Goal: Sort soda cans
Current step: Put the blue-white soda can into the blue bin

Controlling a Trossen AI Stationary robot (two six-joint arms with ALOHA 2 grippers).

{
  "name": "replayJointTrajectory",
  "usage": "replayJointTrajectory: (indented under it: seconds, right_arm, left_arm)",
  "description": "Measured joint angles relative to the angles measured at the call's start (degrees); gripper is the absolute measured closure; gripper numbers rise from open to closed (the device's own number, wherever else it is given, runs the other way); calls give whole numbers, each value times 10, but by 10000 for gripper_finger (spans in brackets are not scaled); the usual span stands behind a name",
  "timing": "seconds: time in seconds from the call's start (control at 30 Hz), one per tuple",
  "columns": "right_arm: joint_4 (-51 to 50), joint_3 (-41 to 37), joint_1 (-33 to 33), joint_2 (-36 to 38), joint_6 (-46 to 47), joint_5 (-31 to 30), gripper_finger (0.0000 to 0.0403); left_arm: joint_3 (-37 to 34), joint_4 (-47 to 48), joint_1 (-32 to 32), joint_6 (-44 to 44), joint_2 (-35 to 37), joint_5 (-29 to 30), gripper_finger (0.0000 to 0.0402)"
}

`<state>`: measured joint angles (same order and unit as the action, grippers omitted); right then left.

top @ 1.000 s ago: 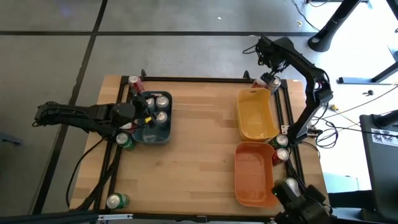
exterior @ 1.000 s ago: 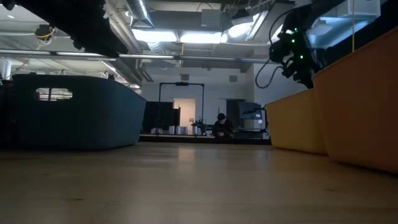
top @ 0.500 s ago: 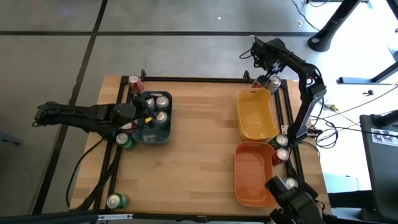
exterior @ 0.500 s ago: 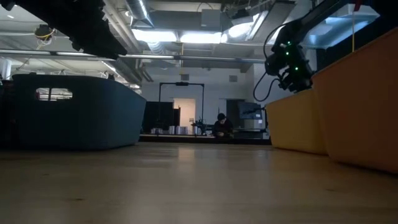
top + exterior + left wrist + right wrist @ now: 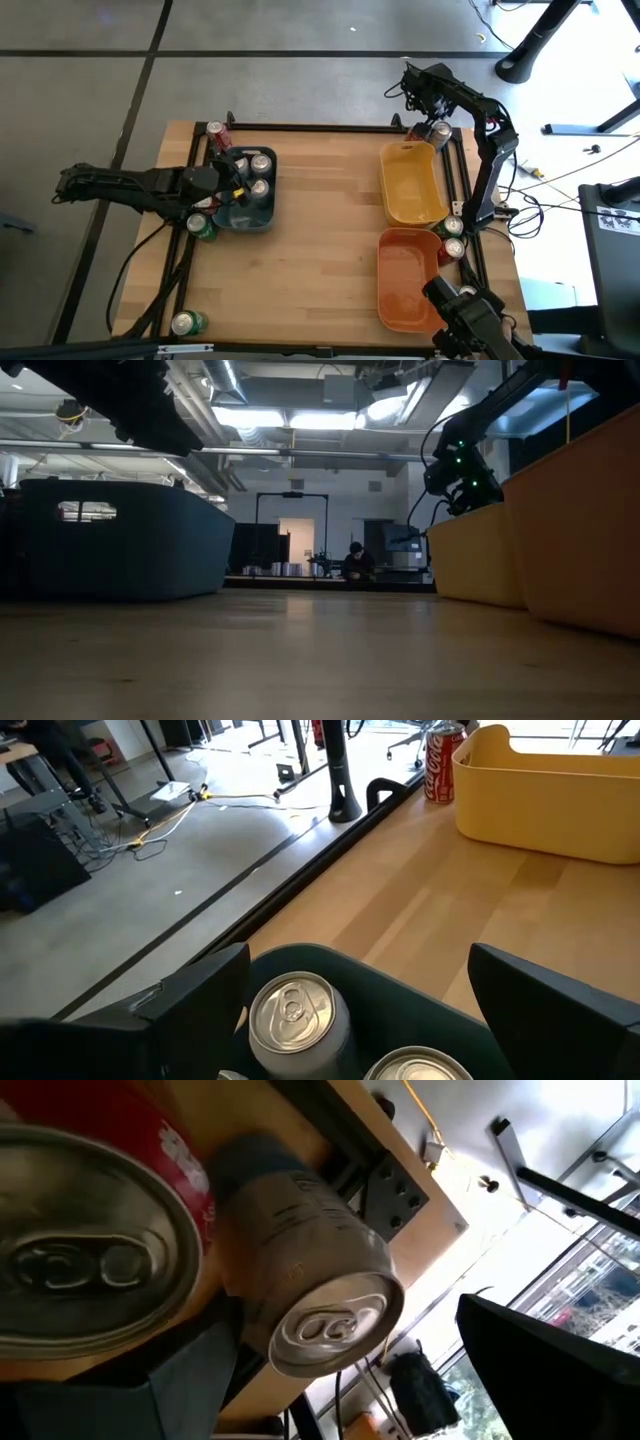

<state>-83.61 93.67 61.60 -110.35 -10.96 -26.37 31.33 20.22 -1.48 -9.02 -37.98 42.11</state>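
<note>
Two dark, cable-draped jointed arms (image 5: 490,150)

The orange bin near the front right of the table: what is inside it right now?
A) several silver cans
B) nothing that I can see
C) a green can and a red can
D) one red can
B: seen from above, the orange bin shows only its bare floor, while the silver-topped cans are gathered in the dark bin on the left side of the table.
</note>
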Motion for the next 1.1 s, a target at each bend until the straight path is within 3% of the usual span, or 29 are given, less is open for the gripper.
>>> replayJointTrajectory:
  seconds: [0.53,1.1]
  right_arm:
    - [14,-27,2,-5,-87,10,36]
    - [45,-38,-1,-5,-106,7,46]
  left_arm:
    - [0,2,0,0,0,0,38]
    - [0,8,0,4,0,0,38]
